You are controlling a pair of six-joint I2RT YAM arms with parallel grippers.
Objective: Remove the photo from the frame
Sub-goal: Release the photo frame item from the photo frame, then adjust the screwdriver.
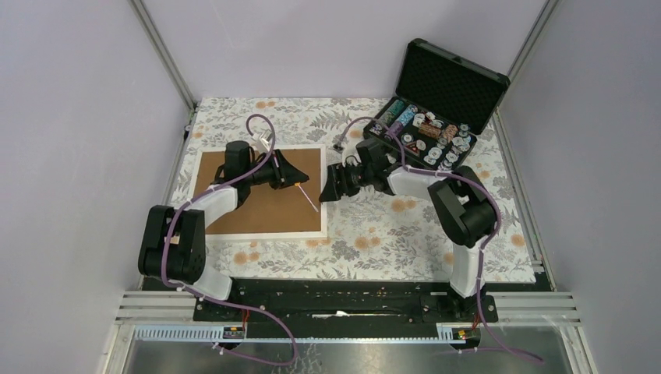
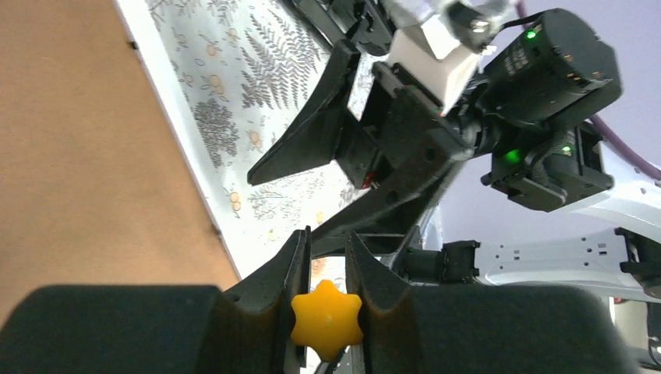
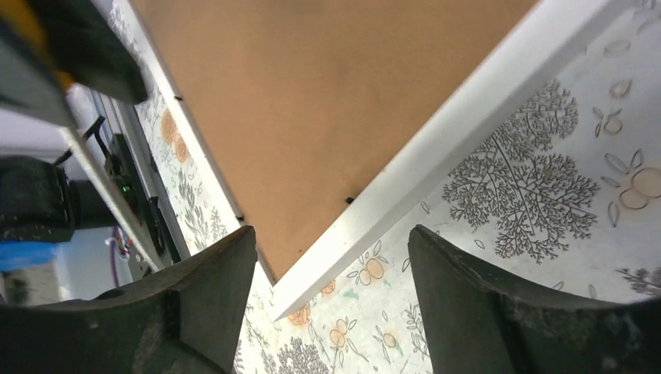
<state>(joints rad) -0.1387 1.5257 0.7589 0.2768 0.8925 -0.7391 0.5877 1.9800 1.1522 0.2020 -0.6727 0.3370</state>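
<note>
Right up against your left wrist lens, the left gripper (image 2: pixel 327 249) is clenched on a yellow star-shaped piece (image 2: pixel 327 321), which is squeezed between the two dark fingers.

Now pull back to the overhead. The floral tablecloth (image 1: pixel 390 226) covers the whole work surface. On its left half lies your frame (image 1: pixel 273 214), flat and back side up, all brown board inside a narrow white border (image 3: pixel 436 152). With that side up, the photo is out of sight, so you can't tell its position from here.

At the far right corner sits the black case (image 1: pixel 452 86), lid up, with chips (image 1: pixel 425 132) in rows inside. It's well apart from the frame.

Your right gripper (image 3: pixel 331 241) is at the frame's right edge with its jaws spread wide, gripping nothing. A corner of the border shows between its fingers. Whether they touch it, you cannot tell.

Smallest of all is a thin pale rod (image 1: pixel 309 196). It slants out from the left gripper over the brown board, towards the right gripper.
</note>
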